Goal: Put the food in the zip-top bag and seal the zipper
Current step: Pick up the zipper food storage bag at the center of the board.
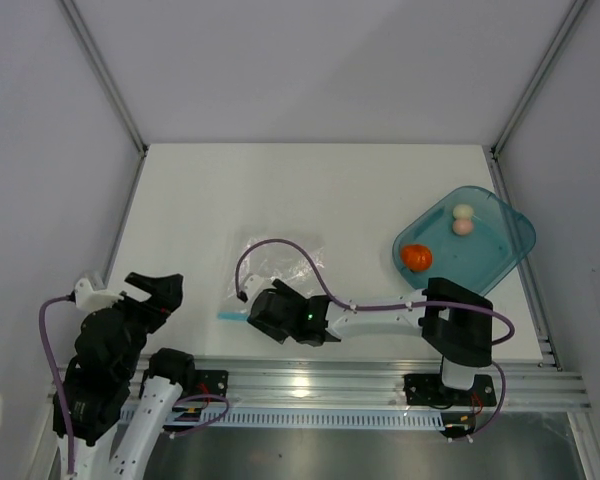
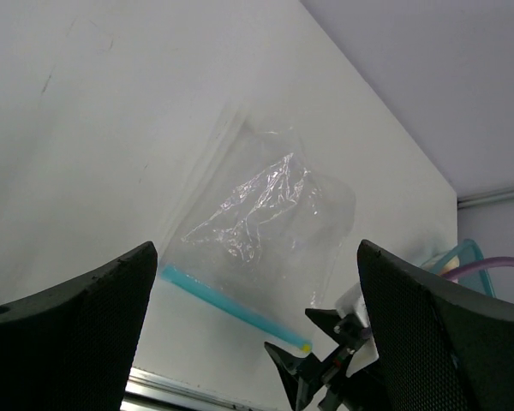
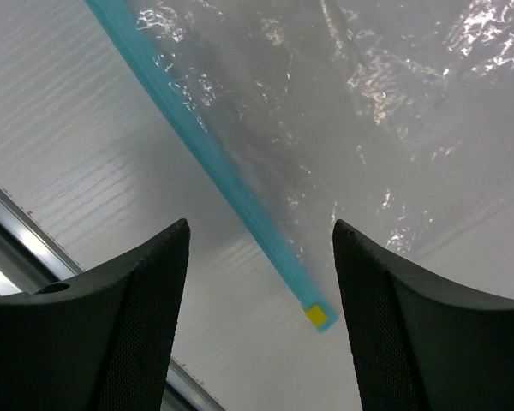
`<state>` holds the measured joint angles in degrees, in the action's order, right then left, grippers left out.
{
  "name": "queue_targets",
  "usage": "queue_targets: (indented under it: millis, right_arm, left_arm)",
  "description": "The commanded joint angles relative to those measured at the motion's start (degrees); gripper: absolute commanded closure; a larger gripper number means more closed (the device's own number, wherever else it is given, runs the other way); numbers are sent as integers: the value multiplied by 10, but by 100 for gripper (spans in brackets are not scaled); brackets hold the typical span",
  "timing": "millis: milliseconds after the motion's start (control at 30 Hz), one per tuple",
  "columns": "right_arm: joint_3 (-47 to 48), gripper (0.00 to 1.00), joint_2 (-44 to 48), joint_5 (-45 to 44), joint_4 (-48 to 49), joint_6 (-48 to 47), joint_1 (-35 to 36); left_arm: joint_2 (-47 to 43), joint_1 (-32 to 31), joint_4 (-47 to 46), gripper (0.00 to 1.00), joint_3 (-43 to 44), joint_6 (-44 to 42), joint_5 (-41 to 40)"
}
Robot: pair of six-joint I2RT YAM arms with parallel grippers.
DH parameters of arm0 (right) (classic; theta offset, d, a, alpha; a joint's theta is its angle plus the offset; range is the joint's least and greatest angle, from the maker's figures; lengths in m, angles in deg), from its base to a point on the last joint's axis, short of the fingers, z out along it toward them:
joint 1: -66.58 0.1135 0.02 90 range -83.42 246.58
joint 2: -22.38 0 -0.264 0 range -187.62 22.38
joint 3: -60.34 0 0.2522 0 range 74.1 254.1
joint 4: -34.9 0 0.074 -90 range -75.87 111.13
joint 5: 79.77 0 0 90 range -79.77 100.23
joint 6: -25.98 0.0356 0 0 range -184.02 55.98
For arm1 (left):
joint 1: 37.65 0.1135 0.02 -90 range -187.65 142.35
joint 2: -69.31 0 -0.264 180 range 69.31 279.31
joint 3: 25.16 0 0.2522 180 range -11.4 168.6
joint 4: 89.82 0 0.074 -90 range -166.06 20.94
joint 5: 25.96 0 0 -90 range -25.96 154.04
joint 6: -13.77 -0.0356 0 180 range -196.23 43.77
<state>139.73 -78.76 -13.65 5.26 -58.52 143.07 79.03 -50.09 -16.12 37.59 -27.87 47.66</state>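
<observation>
Right gripper (image 3: pixel 259 253): jaws stood apart, straddling the thin teal-blue zipper strip (image 3: pixel 212 163) close to its small yellow end (image 3: pixel 319 316). Nothing was held. I could not tell whether the pads touched the film.
Left gripper (image 2: pixel 257 282): fully spread, empty, hanging near the table's left edge and aimed at the bag from a distance.
Bag: the clear crinkly square zip-top pouch (image 1: pixel 280 258) lay flat on the white table (image 1: pixel 330 190), zipper edge towards the arms.
Food: the orange-red roundish lump (image 1: pixel 415 257) and the pale cream-pink ball (image 1: pixel 463 219) sat on the translucent teal plastic plate (image 1: pixel 515 240), well apart from the bag.
Risk, pinch: a grip taking both lips would likely hold the mouth shut.
Risk, slip: light film on a smooth top could slide or bunch under one jaw.
Risk, cable: the purple cable loop (image 1: pixel 280 247) crossed above the pouch and might drag it.
</observation>
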Motion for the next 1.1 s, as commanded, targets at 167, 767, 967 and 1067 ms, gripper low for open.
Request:
queue_targets:
  millis: [167, 767, 967, 1067]
  right_arm:
    - [35, 32, -52, -9, 52, -49, 11]
    - [44, 77, -109, -80, 90, -58, -14]
    - [39, 100, -96, -68, 103, -33, -40]
    - [42, 100, -75, -67, 97, -19, -54]
  left_arm:
    - [-65, 5, -27, 1, 19, -21, -14]
    - [-66, 5, -39, 1, -14, -35, 10]
    - [-47, 5, -54, 1, -30, -45, 32]
    - [-38, 5, -83, 2, -42, -73, 75]
